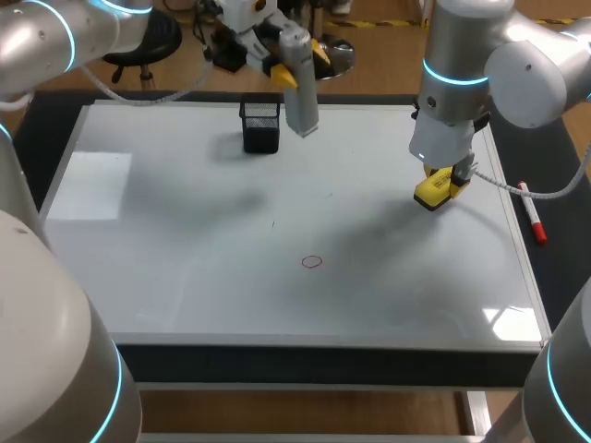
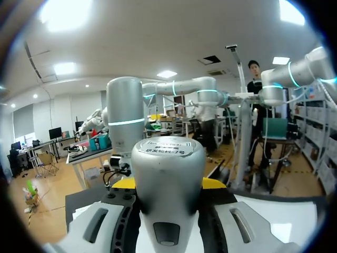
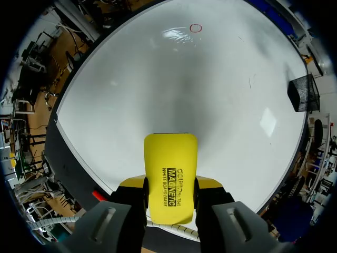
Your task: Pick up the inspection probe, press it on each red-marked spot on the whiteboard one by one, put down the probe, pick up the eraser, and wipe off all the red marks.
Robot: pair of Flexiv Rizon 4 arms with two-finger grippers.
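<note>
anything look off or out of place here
Nothing spilled or damaged. The probe is in the left gripper, above the board, while the right gripper holds the eraser; one red circle is unwiped.

The whiteboard is open across its middle and near edge, around the red ring. A mesh holder stands at the far edge, with the left tool holding the probe above, just beside it. The right tool with the eraser blocks the right edge.

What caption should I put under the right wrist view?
Right gripper shut on the yellow eraser over the whiteboard, with one red circle far ahead.
</note>
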